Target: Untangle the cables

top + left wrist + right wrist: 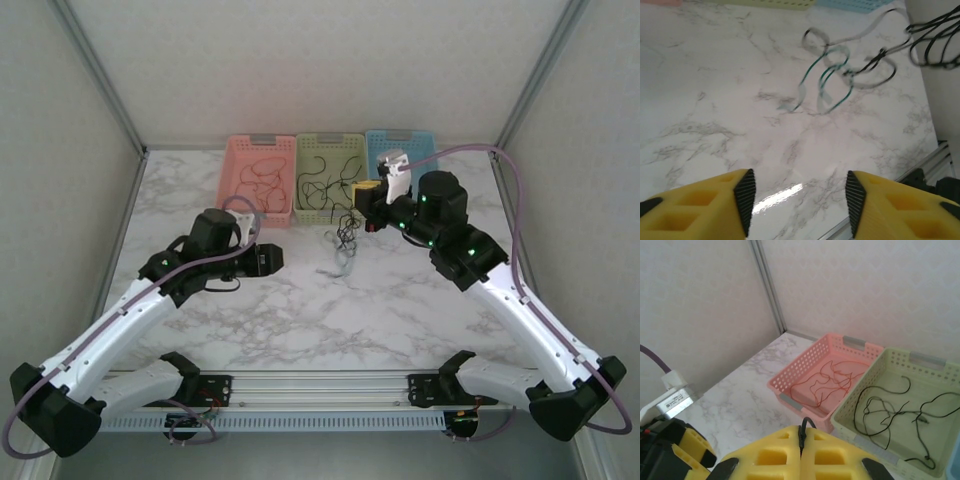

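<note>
Nearest the arm bases, the left gripper [272,258] is hovering low over the white marble-patterned tabletop [300,320]. Its own wrist camera is giving what the overhead camera is not: the yellow foam fingers [715,202] with black ribbed pads are standing well apart, with nothing between them but bare table.

Just beyond them, the tangled bunch of thin green-teal and black cables [832,75] is hanging from the right gripper. The left wrist view is picking out the green-teal loops, somewhat blurred, with black strands climbing away at the right edge. From overhead the same bunch is reading only as a small dark knot with a pale tail, but that view is showing the black strands running up to the right arm.

The right gripper [801,442] is hanging above the bunch. In its wrist view its yellow fingers are pressing together, and a thin black wire [805,422] is poking up out of the seam, pinched there.

Farther back, three perforated plastic baskets are sitting side by side against the rear wall. The pink basket [800,362] is holding red-orange wires [827,377], and the pale green basket [860,382] is holding loose black wires [890,415]. The overhead view is adding the blue basket [378,142], whose inside the right wrist is covering.
</note>
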